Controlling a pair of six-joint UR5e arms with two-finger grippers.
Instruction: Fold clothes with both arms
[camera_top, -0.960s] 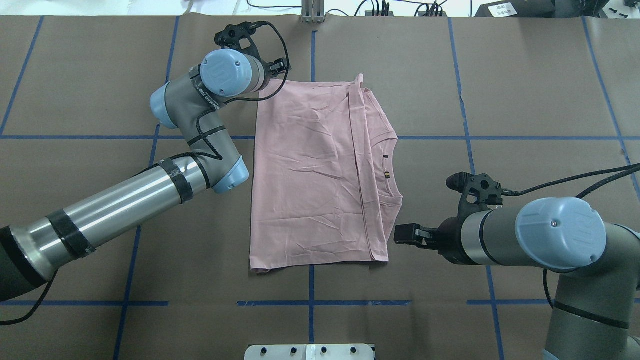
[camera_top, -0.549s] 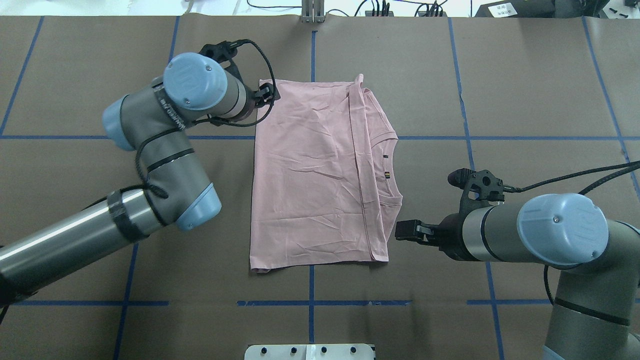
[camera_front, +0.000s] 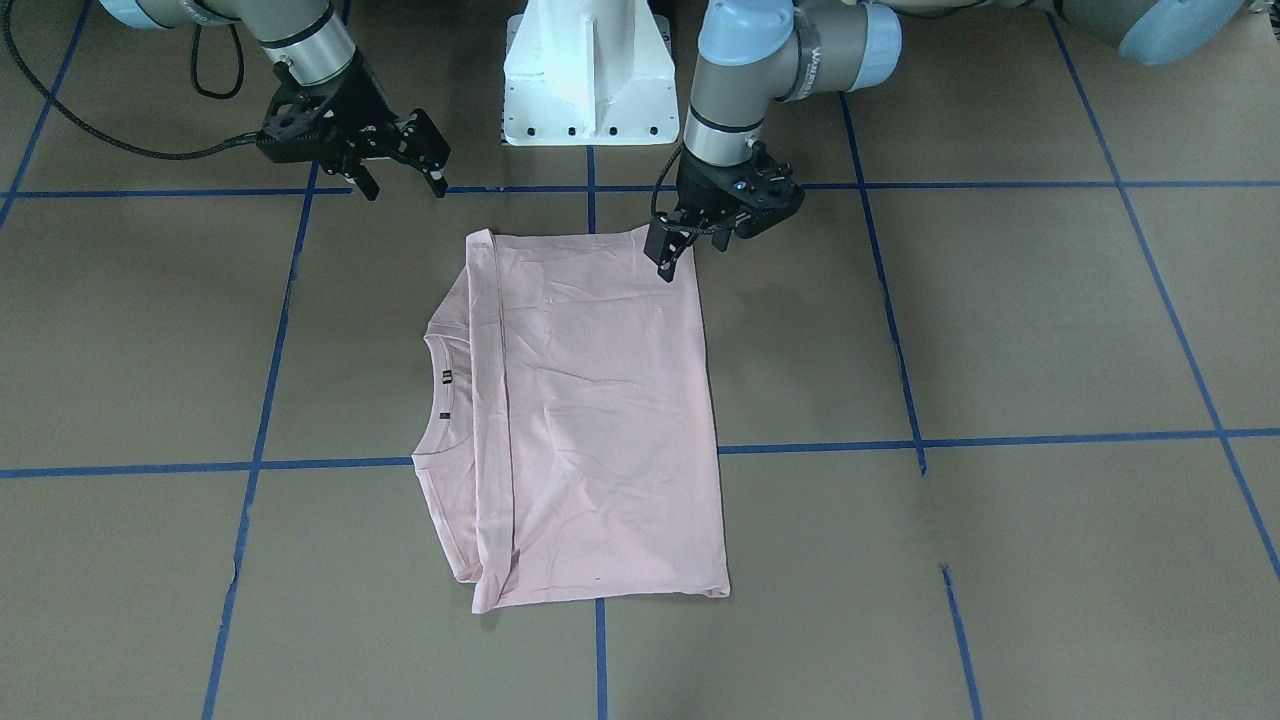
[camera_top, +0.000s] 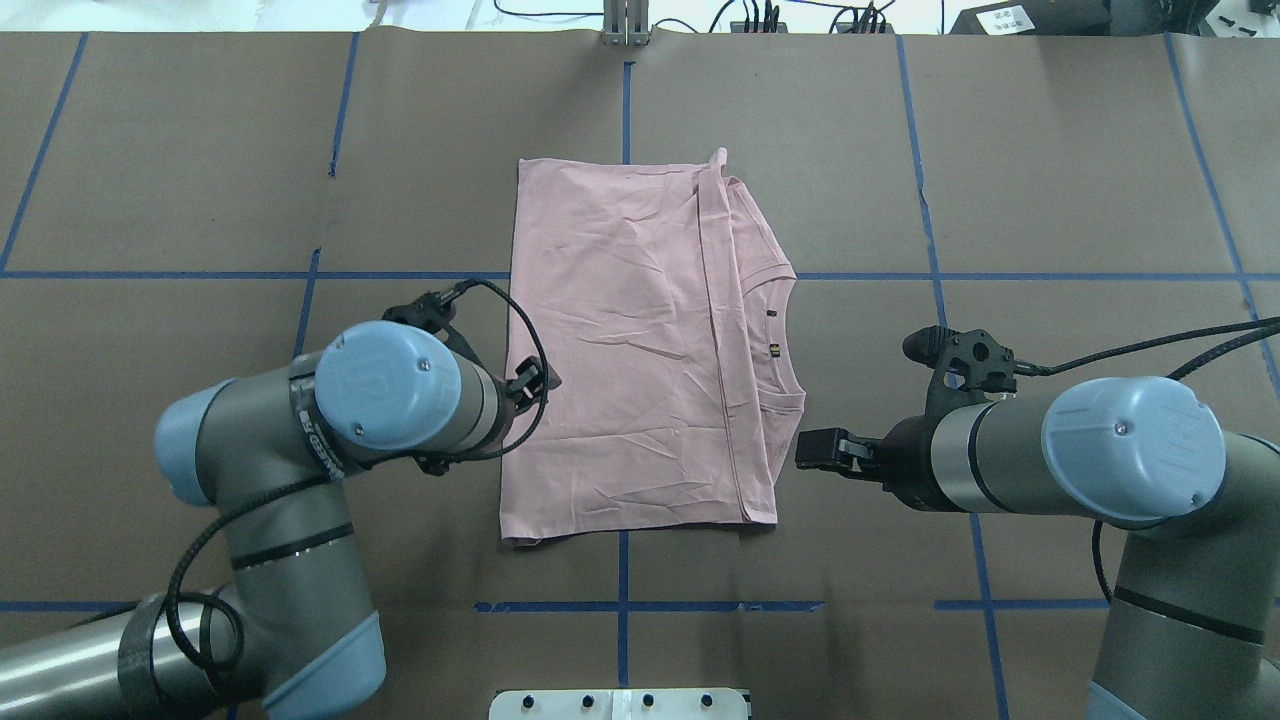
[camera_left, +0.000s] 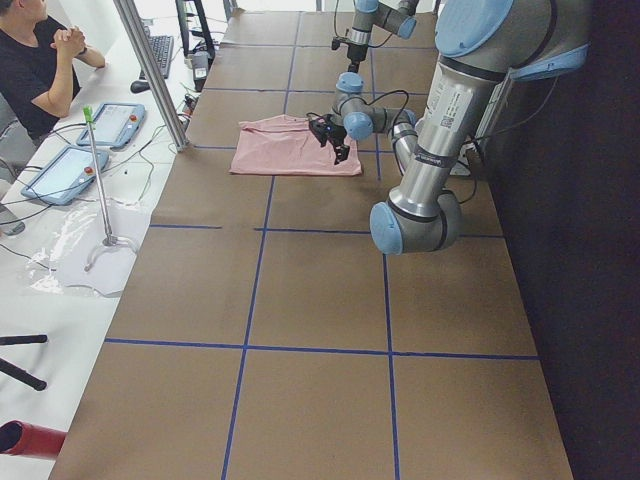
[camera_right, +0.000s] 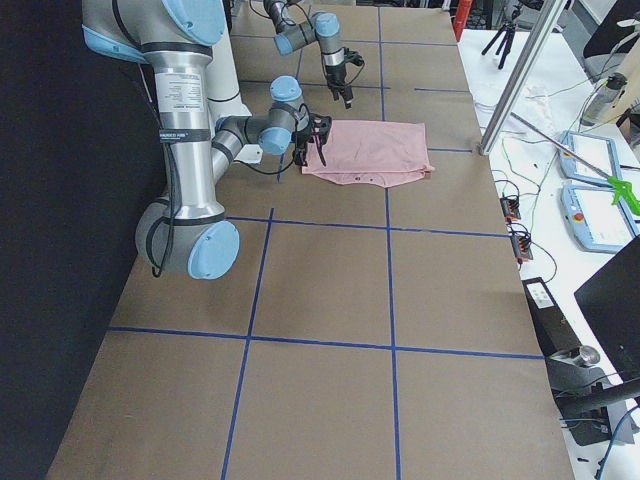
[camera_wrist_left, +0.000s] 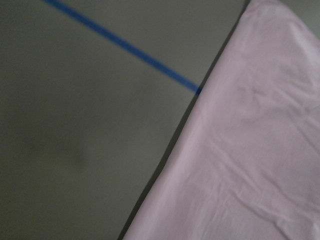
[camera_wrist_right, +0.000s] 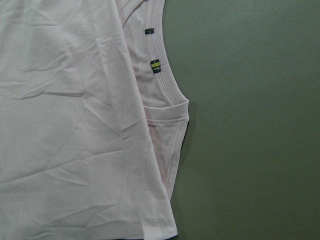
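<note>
The pale pink T-shirt (camera_top: 620, 340) lies folded flat on the brown table, plain side up, its neckline and small tags toward the right arm. Its print is hidden. It also shows in the front view (camera_front: 600, 420) and in both wrist views (camera_wrist_left: 250, 150) (camera_wrist_right: 65, 125). My left gripper (camera_top: 540, 380) hovers at the shirt's left edge near its near corner, open and empty; in the front view (camera_front: 680, 250) it sits over that corner. My right gripper (camera_top: 805, 450) is open and empty, just beside the shirt's near right corner (camera_front: 403, 183).
The white pedestal base (camera_front: 590, 70) stands at the table's near edge between the arms. Blue tape lines (camera_top: 620, 606) cross the table. An operator (camera_left: 40, 60), tablets (camera_left: 115, 122) and a metal post (camera_left: 150, 70) are beyond the far edge.
My left arm has swung from the shirt's far left corner back along its left edge to the near part, carrying nothing. The shirt has not moved. The right gripper has barely shifted.
</note>
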